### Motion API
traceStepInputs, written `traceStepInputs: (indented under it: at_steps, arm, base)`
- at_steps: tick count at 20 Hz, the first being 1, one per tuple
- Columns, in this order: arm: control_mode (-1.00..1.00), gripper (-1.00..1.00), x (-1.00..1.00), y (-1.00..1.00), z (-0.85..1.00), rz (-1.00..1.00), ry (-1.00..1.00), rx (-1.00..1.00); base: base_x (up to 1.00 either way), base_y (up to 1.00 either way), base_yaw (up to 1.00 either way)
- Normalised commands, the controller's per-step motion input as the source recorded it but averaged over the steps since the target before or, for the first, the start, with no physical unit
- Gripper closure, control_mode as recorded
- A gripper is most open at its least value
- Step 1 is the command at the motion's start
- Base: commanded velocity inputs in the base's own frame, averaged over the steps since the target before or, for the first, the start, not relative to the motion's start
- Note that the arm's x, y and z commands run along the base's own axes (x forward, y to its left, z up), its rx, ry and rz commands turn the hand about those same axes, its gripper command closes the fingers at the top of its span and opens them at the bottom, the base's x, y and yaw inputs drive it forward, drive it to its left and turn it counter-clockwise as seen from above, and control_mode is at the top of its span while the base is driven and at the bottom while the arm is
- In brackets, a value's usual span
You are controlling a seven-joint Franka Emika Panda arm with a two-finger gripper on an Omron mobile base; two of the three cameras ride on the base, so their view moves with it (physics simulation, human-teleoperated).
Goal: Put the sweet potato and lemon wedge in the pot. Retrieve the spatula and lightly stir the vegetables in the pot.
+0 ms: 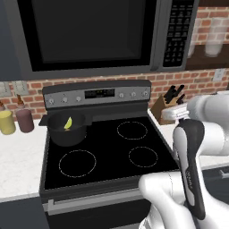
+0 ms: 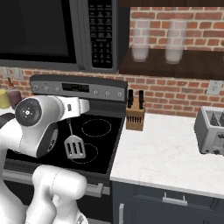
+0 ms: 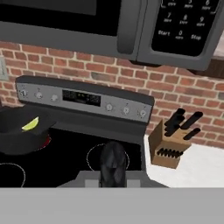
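The pot (image 1: 67, 130) stands on the stove's back left burner, and the yellow-green lemon wedge (image 1: 68, 123) lies inside it. In the hand view the pot (image 3: 19, 133) sits at the left with the lemon wedge (image 3: 30, 124) in it. The sweet potato is hidden. My gripper (image 2: 71, 114) is shut on the black handle of the spatula (image 2: 74, 148), whose slotted silver head hangs down over the front right burner. The pot is well off to the left of the gripper. The spatula handle (image 3: 113, 162) appears as a dark blur low in the hand view.
A wooden knife block (image 2: 134, 114) stands on the white counter just right of the stove (image 1: 107, 147). A toaster (image 2: 212, 130) sits at the far right. Yellow (image 1: 6, 122) and maroon (image 1: 24, 120) jars stand left of the stove. A microwave (image 1: 89, 36) hangs overhead.
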Motion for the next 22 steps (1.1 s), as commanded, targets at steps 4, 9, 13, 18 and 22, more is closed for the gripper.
traceStepInputs:
  at_steps: [4, 9, 13, 18, 22]
  arm:
    - [1.0, 1.0, -0.01, 0.0, -0.07, -0.01, 0.0, -0.05]
    - [1.0, 1.0, 0.0, 0.0, 0.0, 0.0, 0.0, 0.0]
    - [1.0, 1.0, 0.0, 0.0, 0.0, 0.0, 0.0, 0.0]
    - [1.0, 1.0, 0.0, 0.0, 0.0, 0.0, 0.0, 0.0]
    - [1.0, 1.0, 0.0, 0.0, 0.0, 0.0, 0.0, 0.0]
  base:
    - [-0.05, 0.0, 0.0]
    - [-0.46, 0.39, 0.0]
    - [-0.43, 1.0, -0.02]
    - [-0.11, 1.0, -0.05]
    - [0.27, 0.88, -0.07]
